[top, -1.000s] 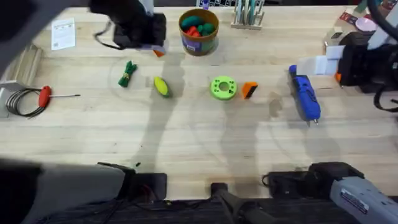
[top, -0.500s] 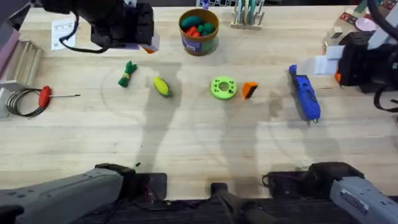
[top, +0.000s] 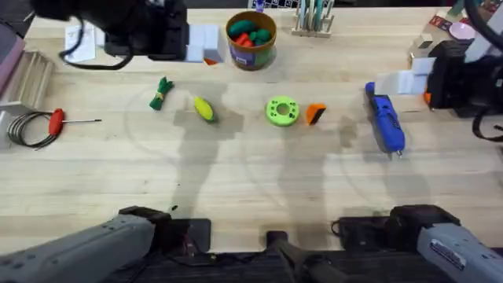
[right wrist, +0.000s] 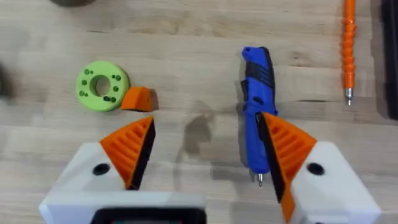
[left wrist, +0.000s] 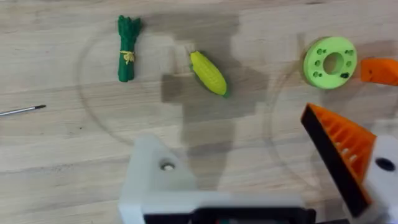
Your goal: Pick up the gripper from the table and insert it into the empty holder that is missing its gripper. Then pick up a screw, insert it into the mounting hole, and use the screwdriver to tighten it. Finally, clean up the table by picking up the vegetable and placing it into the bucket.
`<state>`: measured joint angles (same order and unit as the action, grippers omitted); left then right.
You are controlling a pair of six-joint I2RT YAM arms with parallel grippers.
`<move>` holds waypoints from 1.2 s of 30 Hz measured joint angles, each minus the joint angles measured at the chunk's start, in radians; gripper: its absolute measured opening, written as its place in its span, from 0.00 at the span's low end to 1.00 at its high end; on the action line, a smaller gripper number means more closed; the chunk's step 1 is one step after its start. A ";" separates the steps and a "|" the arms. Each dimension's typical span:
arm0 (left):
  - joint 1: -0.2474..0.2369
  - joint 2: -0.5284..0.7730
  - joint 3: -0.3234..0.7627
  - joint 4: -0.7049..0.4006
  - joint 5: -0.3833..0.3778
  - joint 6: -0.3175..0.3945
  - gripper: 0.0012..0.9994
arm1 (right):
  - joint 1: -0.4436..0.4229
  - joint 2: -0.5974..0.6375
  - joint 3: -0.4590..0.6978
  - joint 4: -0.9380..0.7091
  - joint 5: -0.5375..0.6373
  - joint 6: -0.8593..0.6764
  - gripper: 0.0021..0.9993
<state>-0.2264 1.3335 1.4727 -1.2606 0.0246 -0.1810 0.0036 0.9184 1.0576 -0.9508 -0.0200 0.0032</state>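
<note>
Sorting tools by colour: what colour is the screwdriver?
Blue with black trim; the screwdriver shows best in the right wrist view.

A robotics lab or workshop bench is showing here. A pale wooden table (top: 259, 181) is carrying hand tools: beside the green disc with holes (top: 282, 111) at its middle, a blue screwdriver (top: 385, 122) is lying to the right, and a red-handled tool (top: 56, 121) with a coiled black cable (top: 27, 130) is lying far to the left. Behind the disc, a rack of upright tools (top: 313, 17) is standing at the far edge.
</note>
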 joint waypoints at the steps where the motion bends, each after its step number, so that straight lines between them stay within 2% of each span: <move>1: 0.000 -0.017 0.000 0.000 0.000 0.000 0.99 | 0.000 0.000 0.000 -0.001 0.000 0.000 0.99; 5: 0.000 -0.084 0.000 0.000 -0.002 0.011 0.99 | 0.000 0.000 0.000 -0.029 0.000 0.000 0.99; 11: 0.000 -0.199 0.000 0.021 -0.004 0.070 0.99 | 0.000 0.000 0.000 -0.105 0.000 0.000 0.99; 14: 0.000 -0.235 0.001 -0.042 -0.015 0.076 0.99 | 0.000 0.000 0.000 -0.142 0.000 0.000 0.99; 18: 0.000 -0.256 0.001 -0.096 -0.032 0.079 0.99 | 0.000 0.000 0.000 -0.190 0.000 0.000 0.99; 30: 0.000 -0.254 0.001 -0.093 -0.164 0.085 0.99 | 0.000 0.000 0.000 -0.307 0.000 0.000 0.99; 33: 0.015 -0.267 0.000 -0.080 -0.178 0.087 0.99 | 0.000 0.000 0.000 -0.319 0.000 0.000 0.99; 36: 0.060 -0.324 -0.024 -0.013 -0.178 0.088 0.99 | 0.000 0.000 0.000 -0.330 0.000 0.000 0.99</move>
<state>-0.1665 1.0094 1.4488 -1.2732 -0.1535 -0.0933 0.0036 0.9180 1.0577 -1.2806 -0.0200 0.0032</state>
